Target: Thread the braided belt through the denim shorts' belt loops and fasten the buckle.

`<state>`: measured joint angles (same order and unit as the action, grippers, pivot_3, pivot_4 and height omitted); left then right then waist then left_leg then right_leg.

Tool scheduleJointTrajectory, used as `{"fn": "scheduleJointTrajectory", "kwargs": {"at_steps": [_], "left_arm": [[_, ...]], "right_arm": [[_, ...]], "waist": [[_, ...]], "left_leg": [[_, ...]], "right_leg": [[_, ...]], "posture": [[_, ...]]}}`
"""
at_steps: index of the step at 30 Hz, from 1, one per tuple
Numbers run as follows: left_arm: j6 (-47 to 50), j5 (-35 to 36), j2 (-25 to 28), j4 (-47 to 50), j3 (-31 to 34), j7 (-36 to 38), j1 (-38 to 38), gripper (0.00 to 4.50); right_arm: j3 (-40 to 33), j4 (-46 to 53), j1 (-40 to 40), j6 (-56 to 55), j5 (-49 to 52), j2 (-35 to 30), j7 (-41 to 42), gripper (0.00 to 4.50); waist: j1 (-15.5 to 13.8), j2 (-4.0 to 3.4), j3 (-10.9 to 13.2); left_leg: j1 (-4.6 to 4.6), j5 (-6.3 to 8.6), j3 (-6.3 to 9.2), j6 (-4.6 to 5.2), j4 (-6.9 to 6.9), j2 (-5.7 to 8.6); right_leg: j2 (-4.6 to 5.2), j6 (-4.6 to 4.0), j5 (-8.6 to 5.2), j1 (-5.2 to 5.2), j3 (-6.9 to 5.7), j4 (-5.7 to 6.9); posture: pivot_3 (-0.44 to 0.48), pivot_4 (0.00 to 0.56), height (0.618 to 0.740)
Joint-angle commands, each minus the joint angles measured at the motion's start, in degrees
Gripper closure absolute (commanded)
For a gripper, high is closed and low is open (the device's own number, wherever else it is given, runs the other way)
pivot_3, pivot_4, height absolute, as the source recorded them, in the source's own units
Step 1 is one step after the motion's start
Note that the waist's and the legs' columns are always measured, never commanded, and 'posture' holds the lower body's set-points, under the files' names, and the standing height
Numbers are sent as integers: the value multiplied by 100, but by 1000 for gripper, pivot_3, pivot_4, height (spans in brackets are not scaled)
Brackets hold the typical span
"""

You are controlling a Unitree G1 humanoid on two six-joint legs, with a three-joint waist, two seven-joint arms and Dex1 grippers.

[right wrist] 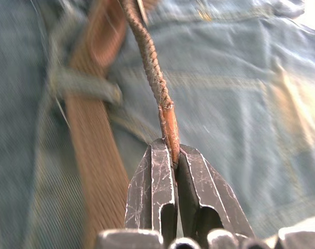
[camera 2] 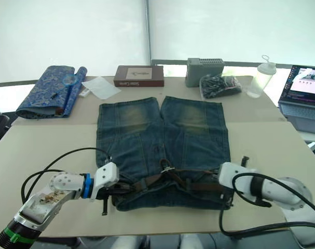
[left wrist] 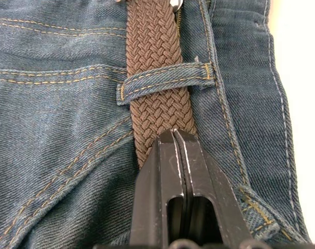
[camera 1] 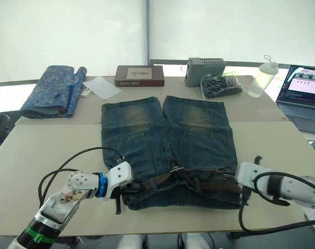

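The denim shorts (camera 1: 147, 135) lie flat on the table, waistband toward me. The braided belt (camera 1: 199, 182) runs along the waistband, its silver buckle (camera 1: 175, 167) near the middle. At the waistband's left end my left gripper (camera 1: 127, 191) is shut; its fingertips (left wrist: 167, 142) rest on the brown braided belt (left wrist: 154, 52) just short of a belt loop (left wrist: 167, 80) that the strap passes under. Over at the right end, my right gripper (camera 1: 235, 182) is shut on the belt's smooth leather tip (right wrist: 169, 122), which rises out from between its fingers.
Along the far edge sit a rolled blue patterned cloth (camera 1: 53, 88), a white paper (camera 1: 101, 86), a brown book (camera 1: 139, 75), a grey box (camera 1: 204, 70), a bag of dark items (camera 1: 221, 84) and a bottle (camera 1: 262, 77). A laptop (camera 1: 305, 88) stands at the right.
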<state>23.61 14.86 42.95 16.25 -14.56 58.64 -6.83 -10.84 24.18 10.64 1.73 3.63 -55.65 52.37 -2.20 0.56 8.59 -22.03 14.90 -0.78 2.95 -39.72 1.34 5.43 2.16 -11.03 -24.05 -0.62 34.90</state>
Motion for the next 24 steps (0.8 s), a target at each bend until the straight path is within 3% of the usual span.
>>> {"fn": "scheduleJointTrajectory", "kwargs": {"at_steps": [1, 10, 15, 22, 23, 24], "left_arm": [[124, -607, 94, -701, -255, -301, 168, 4474], [-138, -697, 203, -787, -268, -337, 186, 4474], [-314, -779, 292, -782, -144, -404, 259, 4474], [-804, -305, 507, -541, 544, -157, 445, 4500], [-978, -206, 644, -530, 726, 23, 508, 4500], [-998, 18, 751, -455, 929, 226, 545, 4500]], "right_arm": [[-405, -558, 37, -1085, -239, -197, 60, 4500], [-334, -2342, 77, -3207, -523, -767, 277, 4500], [-193, -2244, 160, -3030, -339, -701, 317, 4500], [-761, -437, 1051, 99, 1756, -741, 862, 2014], [-1065, -12, 1254, 889, 2562, -813, 945, 1678], [-1341, 349, 1381, 1562, 3306, -861, 1009, 1678]], "waist": [[0, -11, -6], [-10, -32, -18], [-12, -31, -18], [101, -19, -9], [117, -19, -9], [123, -19, -6]], "left_leg": [[2, 0, -1, 0, 1, 0], [5, -1, -6, 1, 2, 4], [4, 0, -6, 1, 2, 3], [0, 3, -6, -4, 23, -25], [5, 3, -6, -4, 35, -25], [7, 3, -6, -5, 44, -28]], "right_leg": [[-2, -1, -1, 1, 0, 0], [-4, 0, -5, 4, 7, 3], [-2, -1, -5, 3, 10, 3], [-8, -26, -18, -12, 11, 10], [-7, -32, -21, -14, 12, 10], [-7, -39, -25, -14, 9, 10]], "posture": [[0, 150, 740], [0, 150, 740], [0, 150, 740], [0, 150, 740], [0, 150, 740], [0, 150, 740]]}}
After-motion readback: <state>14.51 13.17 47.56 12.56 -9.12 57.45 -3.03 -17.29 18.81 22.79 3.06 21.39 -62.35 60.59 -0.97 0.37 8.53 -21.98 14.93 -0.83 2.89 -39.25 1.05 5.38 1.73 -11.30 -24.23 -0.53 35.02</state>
